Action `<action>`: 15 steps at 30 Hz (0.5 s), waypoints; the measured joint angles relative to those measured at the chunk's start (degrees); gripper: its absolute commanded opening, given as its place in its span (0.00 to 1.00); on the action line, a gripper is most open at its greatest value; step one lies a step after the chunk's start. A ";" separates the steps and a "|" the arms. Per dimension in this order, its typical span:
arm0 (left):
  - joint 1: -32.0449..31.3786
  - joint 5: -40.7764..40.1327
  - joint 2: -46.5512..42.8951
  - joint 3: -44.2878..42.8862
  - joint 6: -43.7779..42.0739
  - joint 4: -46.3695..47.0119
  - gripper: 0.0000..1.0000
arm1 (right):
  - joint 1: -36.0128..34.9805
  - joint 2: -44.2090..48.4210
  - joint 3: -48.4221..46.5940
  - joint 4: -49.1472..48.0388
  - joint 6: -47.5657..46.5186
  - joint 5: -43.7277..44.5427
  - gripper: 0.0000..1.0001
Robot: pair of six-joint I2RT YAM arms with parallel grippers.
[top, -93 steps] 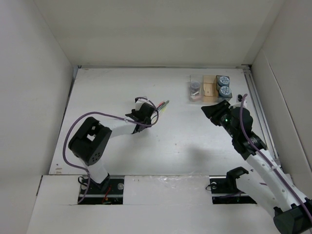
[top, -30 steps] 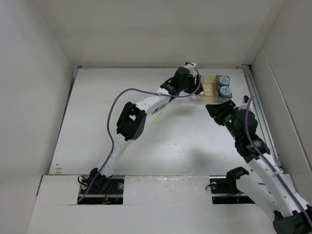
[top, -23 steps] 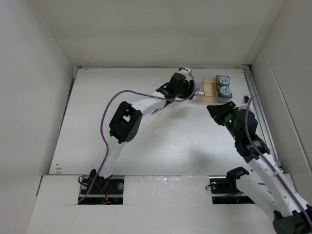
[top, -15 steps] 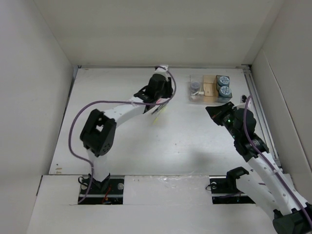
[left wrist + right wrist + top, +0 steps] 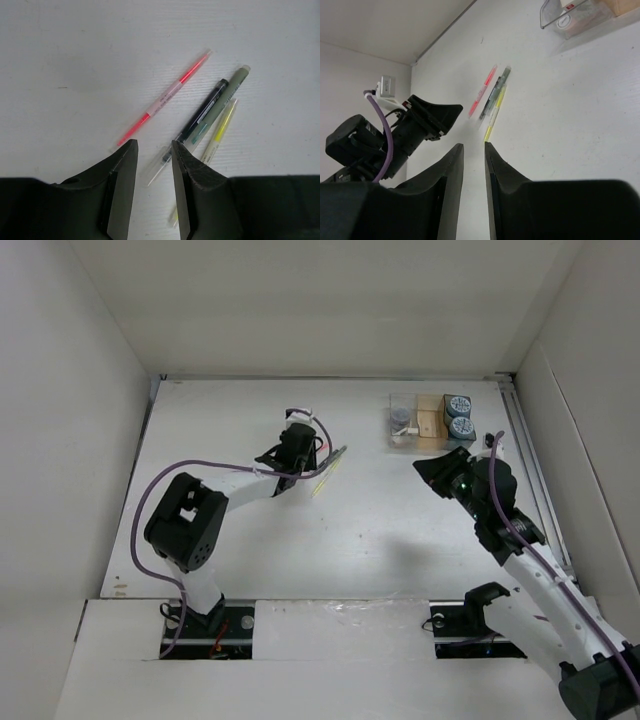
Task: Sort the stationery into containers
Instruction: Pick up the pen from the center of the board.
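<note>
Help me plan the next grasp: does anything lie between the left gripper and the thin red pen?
Nothing visible does. The open left gripper hangs over bare white table, just short of the thin red pen. The dark pen lies beside that, not across it.

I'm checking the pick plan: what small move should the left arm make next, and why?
Probably shift the left gripper slightly toward the red pen and lower onto it. The gripper is open and empty, and that pen lies apart from the other three pens, which crowd together, so it looks the cleanest grab.
</note>
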State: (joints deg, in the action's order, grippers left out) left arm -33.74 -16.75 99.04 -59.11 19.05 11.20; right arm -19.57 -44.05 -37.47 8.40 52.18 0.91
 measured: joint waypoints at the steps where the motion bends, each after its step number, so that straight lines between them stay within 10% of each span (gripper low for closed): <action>1: -0.04 -0.15 0.26 0.00 -0.28 0.24 0.31 | 0.00 -0.24 0.00 -0.02 -0.09 -0.11 0.31; 15: 0.09 -3.30 10.56 -3.32 -3.58 0.94 0.28 | 0.00 -1.79 0.00 -0.31 -0.15 -1.57 0.30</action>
State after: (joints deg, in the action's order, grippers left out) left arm -33.65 -20.05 109.60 -62.43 15.46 12.14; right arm -19.57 -45.84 -37.47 8.10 52.03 -0.67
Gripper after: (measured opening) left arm 0.328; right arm 0.301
